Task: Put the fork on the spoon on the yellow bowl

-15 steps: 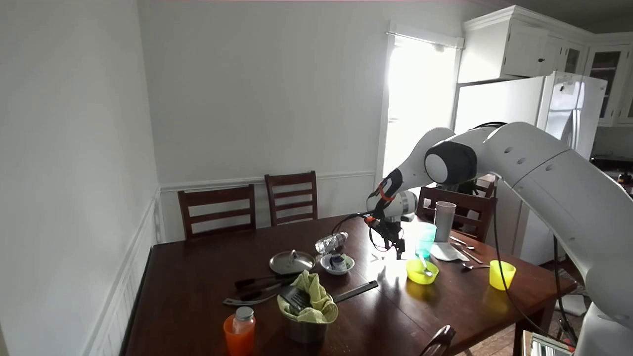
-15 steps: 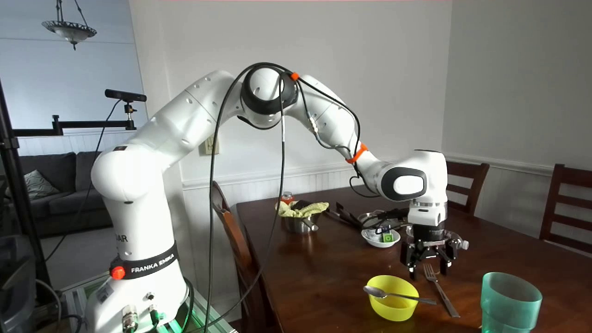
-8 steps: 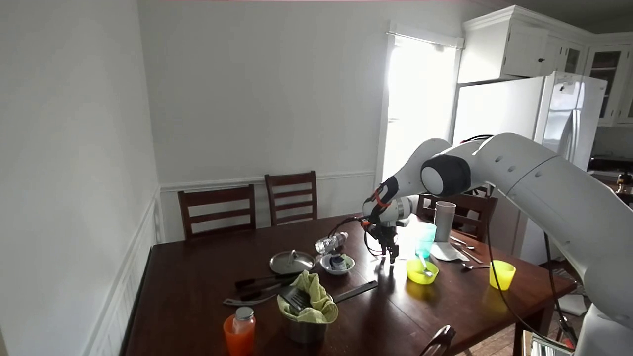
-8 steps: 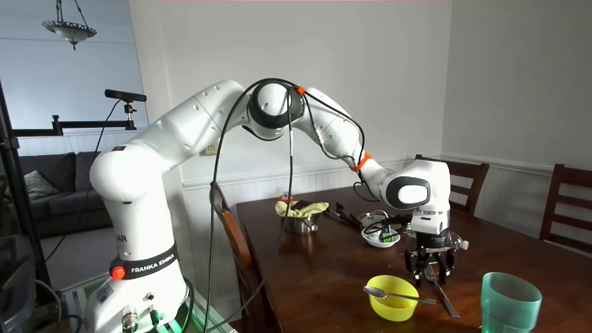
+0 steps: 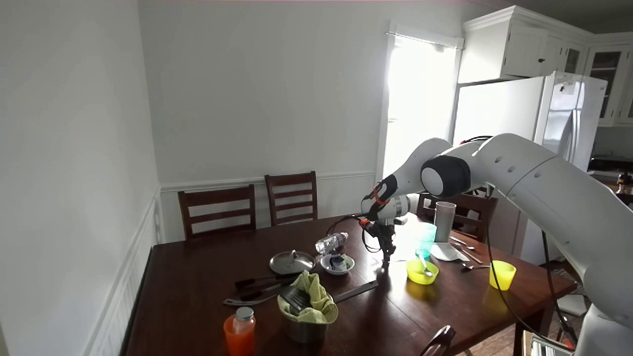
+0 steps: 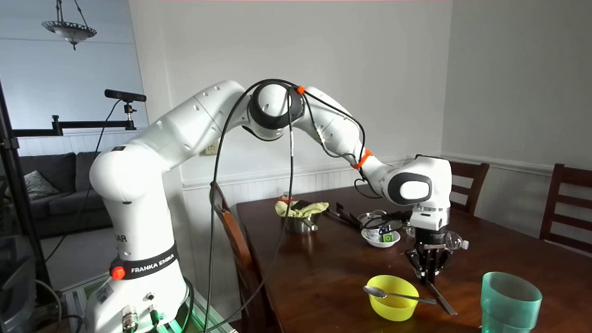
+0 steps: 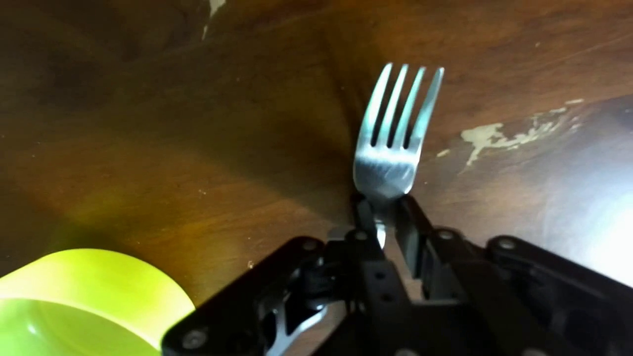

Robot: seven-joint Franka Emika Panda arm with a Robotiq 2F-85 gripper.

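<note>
The fork (image 7: 388, 163) lies on the table, tines showing beyond my fingertips in the wrist view and handle (image 6: 441, 299) trailing toward the green cup in an exterior view. Around its neck, my gripper (image 7: 382, 210) has its jaws drawn close together, a pad against either side; how firm the hold is cannot be seen. In both exterior views the gripper (image 6: 429, 280) stands low at the tabletop, beside the yellow bowl (image 6: 393, 312). Across that bowl's rim rests the spoon (image 6: 384, 293). Only part of the yellow bowl (image 7: 99, 277) shows in the wrist view.
A teal cup (image 6: 511, 300) stands near the fork's handle end. Behind the gripper are a white dish (image 5: 337, 264), a clear bottle (image 5: 331, 243) and a pot lid (image 5: 292, 262). A pot with a cloth (image 5: 309, 316) and a yellow cup (image 5: 502, 275) also stand on the table.
My gripper came down to the table over the fork, and its open jaws drew together around the neck. The fork shifted slightly toward the bowl. Bowl and spoon stayed put.
</note>
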